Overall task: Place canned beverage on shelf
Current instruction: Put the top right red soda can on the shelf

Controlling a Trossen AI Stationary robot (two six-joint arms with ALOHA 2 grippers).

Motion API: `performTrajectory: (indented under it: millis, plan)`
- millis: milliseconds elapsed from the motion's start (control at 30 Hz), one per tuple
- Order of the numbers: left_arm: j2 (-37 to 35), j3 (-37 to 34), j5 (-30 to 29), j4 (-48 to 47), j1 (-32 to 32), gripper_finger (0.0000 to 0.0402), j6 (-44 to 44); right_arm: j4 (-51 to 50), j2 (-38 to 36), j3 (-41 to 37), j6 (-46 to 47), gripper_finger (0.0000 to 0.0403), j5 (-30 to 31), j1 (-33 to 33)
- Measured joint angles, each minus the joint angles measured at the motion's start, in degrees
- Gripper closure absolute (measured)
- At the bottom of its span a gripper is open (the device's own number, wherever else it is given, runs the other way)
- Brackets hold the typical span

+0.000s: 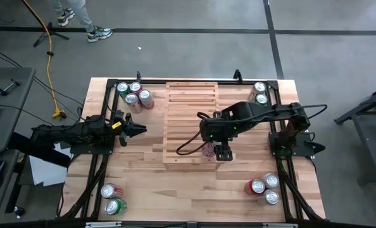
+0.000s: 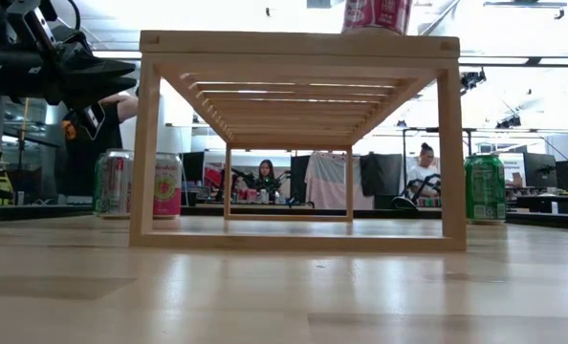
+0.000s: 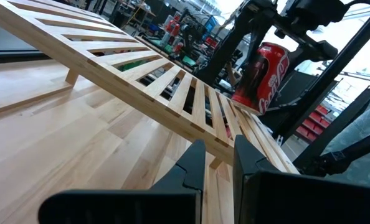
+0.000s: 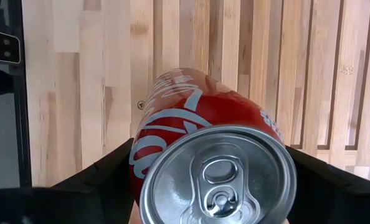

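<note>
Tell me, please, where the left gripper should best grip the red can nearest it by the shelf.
Grip the red can across its round side wall, coming from above: it stands upright with the other cans close beside it, so only the top is free. The left gripper waits nearby.

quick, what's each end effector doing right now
Left end effector: shut, holding nothing.
Right end effector: opening around the red can over the shelf.

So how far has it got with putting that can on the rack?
Nearly there. The right gripper has the red can upright on the shelf, at the near right edge. It is letting go now. No other can is on the shelf. The left gripper waits beside it.
</note>
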Motion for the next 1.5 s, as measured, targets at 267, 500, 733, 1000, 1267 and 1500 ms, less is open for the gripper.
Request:
performTrajectory:
  millis: [267,500,733,1000,1267,1500]
  plan:
    - [0.0,-0.02,0.01,0.0,-0.01,0.0401,0.0,-0.15,0.34,-0.24,-0.04,0.005,0.08,-0.04]
    - [0.0,0.0,0.0,-0.01,-0.01,0.0401,-0.02,0.13,0.26,-0.24,-1.55,0.0046,0.05,-0.06]
    - [0.0,0.0,0.02,0.0,-0.01,0.0401,-0.01,-0.32,-0.02,2.61,-4.25,0.0044,0.01,-0.07]
    - [0.0,-0.02,0.02,0.01,-0.01,0.0401,0.0,-0.35,-1.59,7.99,-4.51,0.0044,-0.15,-0.07]
    - [0.0,-0.01,0.0,0.0,0.0,0.0401,0.0,-0.33,-1.68,13.51,-4.1,0.0043,3.65,-0.4]
    - [0.0,0.0,0.0,0.01,-0.01,0.0401,0.0,-0.32,-2.99,12.82,-2.03,0.0065,7.65,-3.79]
